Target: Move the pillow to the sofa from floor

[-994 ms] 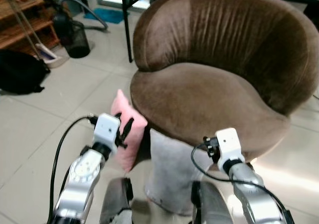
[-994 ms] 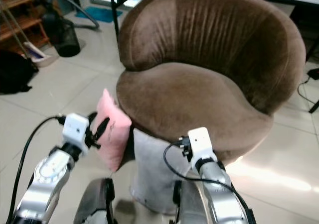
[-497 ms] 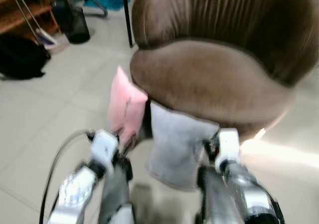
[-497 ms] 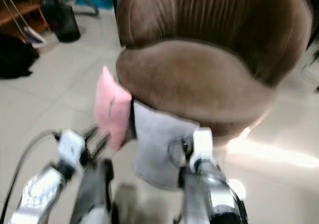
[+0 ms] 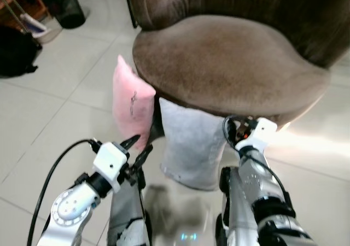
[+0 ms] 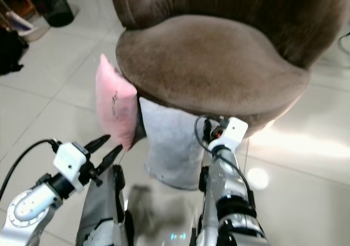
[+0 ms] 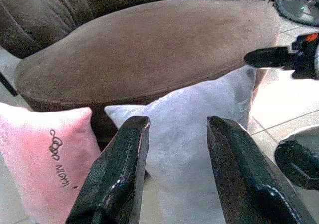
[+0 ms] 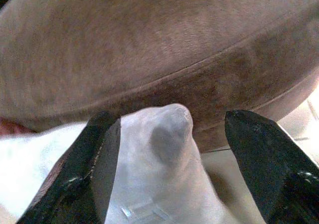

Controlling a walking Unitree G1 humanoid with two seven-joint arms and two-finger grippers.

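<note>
Not yet lifted: grey pillow [image 5: 192, 142] upright on the floor [image 5: 49, 126] against the sofa [image 5: 229, 60] front, beside pink pillow [image 5: 130, 106]; left gripper [image 7: 174, 169] and right gripper [image 8: 172, 159] jaws spread, nothing pinched; grasp and placement remaining.

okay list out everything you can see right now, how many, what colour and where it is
sofa: 1, brown, ahead of the robot
grey pillow: 1, on the floor, leaning on the sofa front
pink pillow: 1, with dark writing, on the floor, beside the grey pillow on its left
bin: 1, black, far left
bag: 1, black, on the floor, far left
floor: pale tiles
left end effector: open, pointing at the pillows
right end effector: open, around the grey pillow's upper corner
</note>
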